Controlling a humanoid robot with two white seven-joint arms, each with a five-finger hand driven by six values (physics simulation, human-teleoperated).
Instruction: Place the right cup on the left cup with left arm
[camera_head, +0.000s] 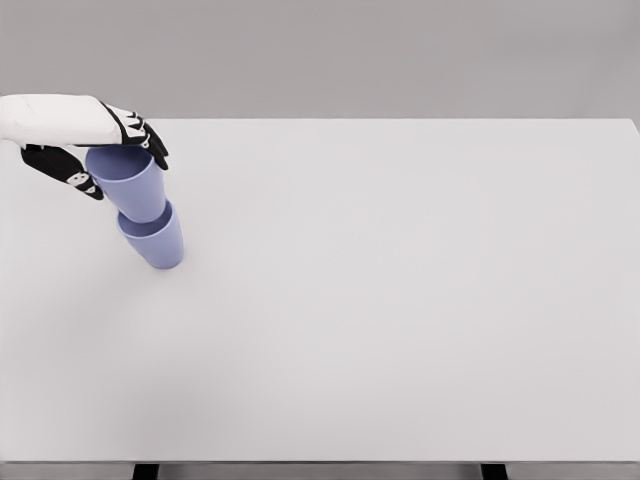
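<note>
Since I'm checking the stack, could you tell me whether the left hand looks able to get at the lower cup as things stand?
Probably not directly: the left hand is shut on the upper cup, which sits in the lower cup's mouth. Only the lower cup's outer wall is free.

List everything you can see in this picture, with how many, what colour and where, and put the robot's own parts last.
table: one, white top, fills most of the view; dark legs show at the bottom edge.
lower cup: one, lavender blue, on the table at the left.
upper cup: one, lavender blue, its base nested in the lower cup's mouth, leaning up and left.
background wall: one, plain grey, behind the table's far edge.
left hand: one, white with black fingers, coming in from the left edge, closed around the upper cup's rim.
right hand: not in view.
</note>
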